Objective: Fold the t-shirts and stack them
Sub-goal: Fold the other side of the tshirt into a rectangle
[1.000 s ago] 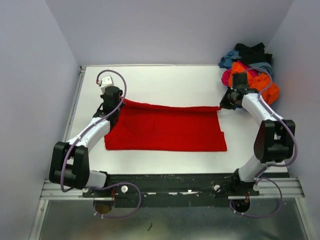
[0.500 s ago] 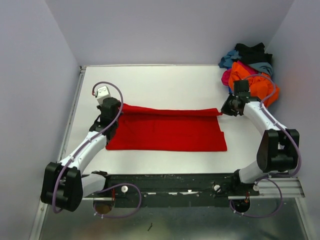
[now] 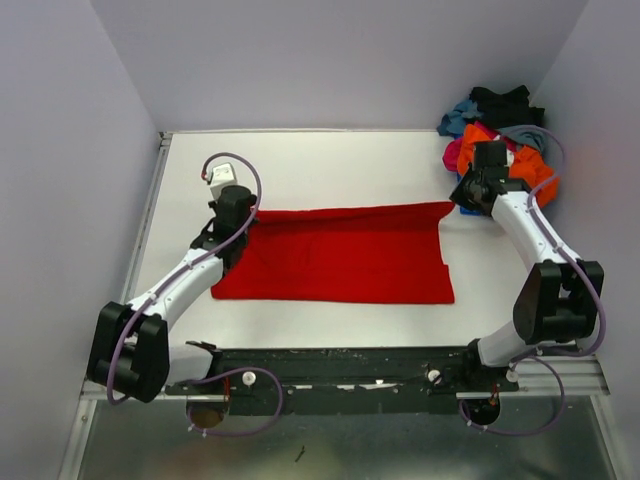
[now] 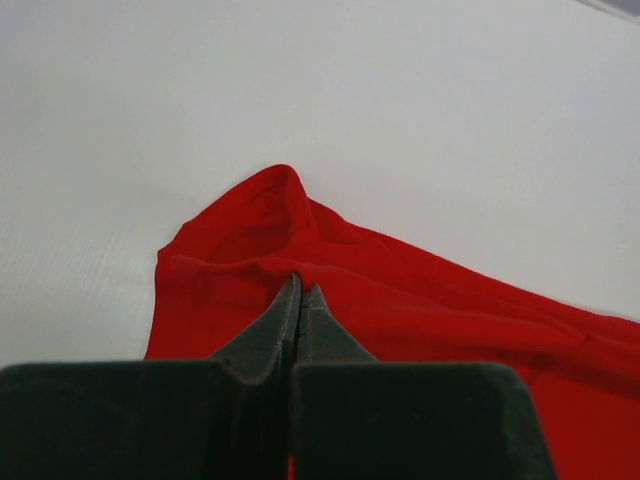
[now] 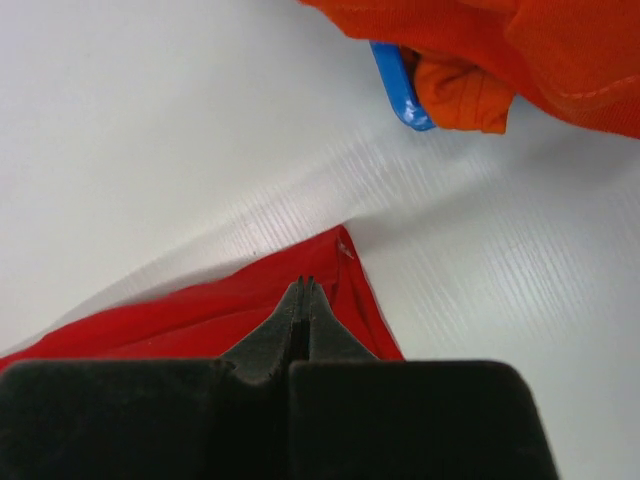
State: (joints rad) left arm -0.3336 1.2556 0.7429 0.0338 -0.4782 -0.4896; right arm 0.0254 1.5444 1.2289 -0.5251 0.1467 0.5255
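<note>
The red t-shirt [image 3: 335, 255] lies spread across the middle of the white table. My left gripper [image 3: 240, 215] is shut on its far left corner; in the left wrist view the closed tips [image 4: 301, 288] pinch the raised red cloth [image 4: 400, 300]. My right gripper [image 3: 462, 197] is shut on its far right corner; in the right wrist view the closed tips [image 5: 306, 283] pinch the red edge [image 5: 200, 320]. The far edge of the shirt is stretched between both grippers. A pile of other shirts, orange [image 3: 515, 160], magenta, blue and black [image 3: 503, 102], sits at the back right.
A rigid blue plastic edge [image 5: 398, 88] shows under the orange cloth [image 5: 520, 50] just beyond my right gripper. White walls close in the table on the left, back and right. The metal rail [image 3: 340, 375] with the arm bases runs along the near edge.
My right gripper has carried its end of the shirt's far edge away from the arm bases, toward the back. The strip along the far edge is still held up and the red shirt lies about as wide as before.
</note>
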